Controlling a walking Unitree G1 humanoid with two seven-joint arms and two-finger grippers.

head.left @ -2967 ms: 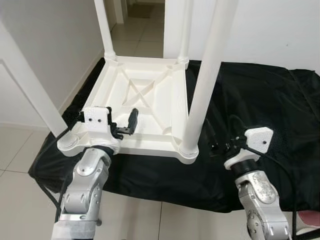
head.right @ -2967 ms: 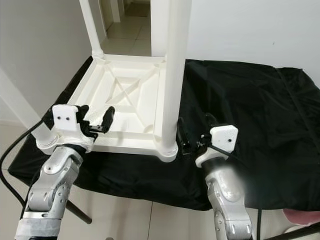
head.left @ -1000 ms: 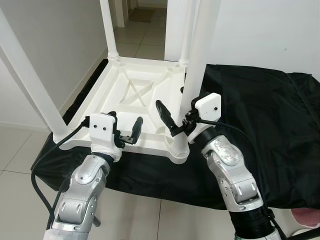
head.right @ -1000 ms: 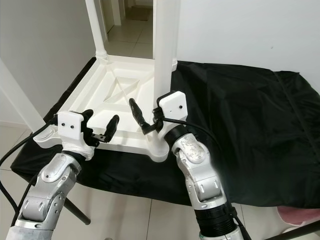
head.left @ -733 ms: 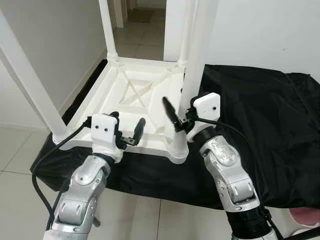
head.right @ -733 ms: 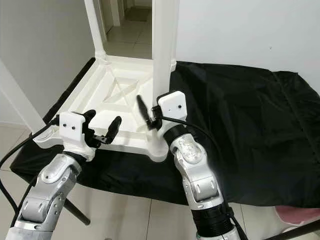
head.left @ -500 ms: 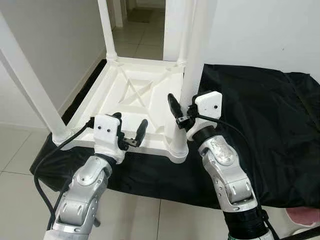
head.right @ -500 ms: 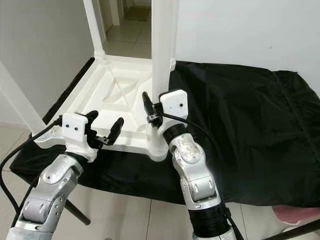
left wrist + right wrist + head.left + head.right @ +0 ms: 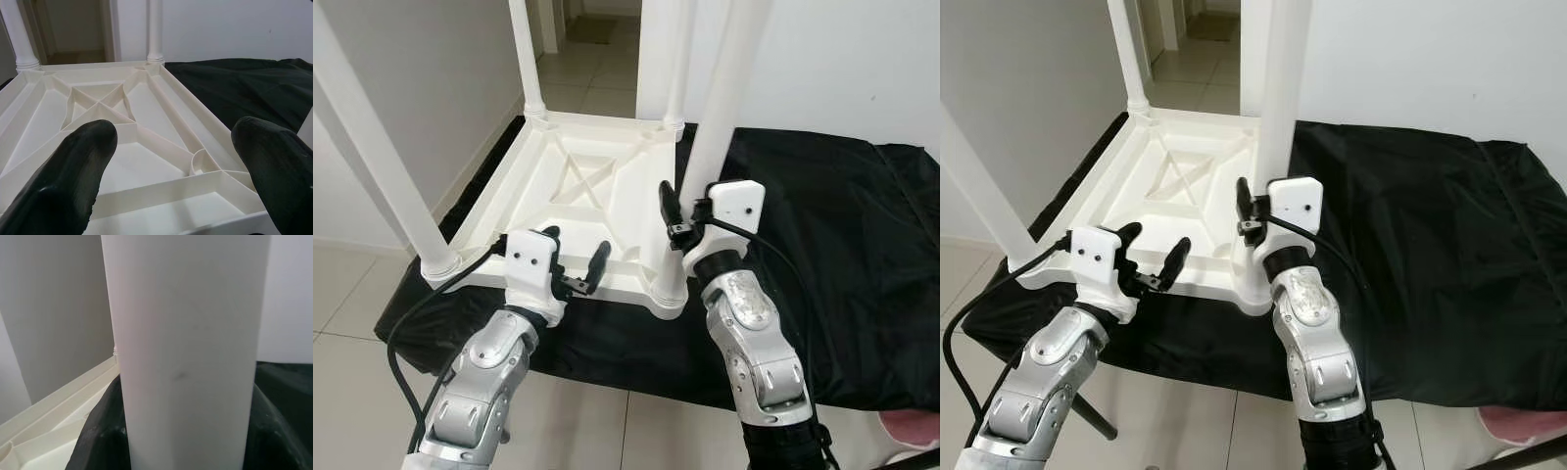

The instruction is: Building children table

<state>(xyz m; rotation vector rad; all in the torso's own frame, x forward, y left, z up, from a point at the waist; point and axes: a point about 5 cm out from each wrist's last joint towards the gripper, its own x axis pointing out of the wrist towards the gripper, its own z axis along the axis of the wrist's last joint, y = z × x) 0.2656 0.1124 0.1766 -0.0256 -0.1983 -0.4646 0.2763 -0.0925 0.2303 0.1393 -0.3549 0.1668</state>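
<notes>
Right gripper [image 9: 680,217] is on the near right leg [image 9: 710,157] of the upturned white table [image 9: 582,191], partway up, well above the corner socket, black fingers [image 9: 100,431] wrapped to either side of the post and gripping it. Left gripper [image 9: 576,275] hovers at the table's near rim, fingers [image 9: 73,169] spread wide, nothing between them. All 4 legs stand up from the corners, and the table lies underside-up on a black cloth [image 9: 822,225]. My read: this is a hold on the leg for turning the table over. Next move calls for lifting and tipping the table by that leg.
</notes>
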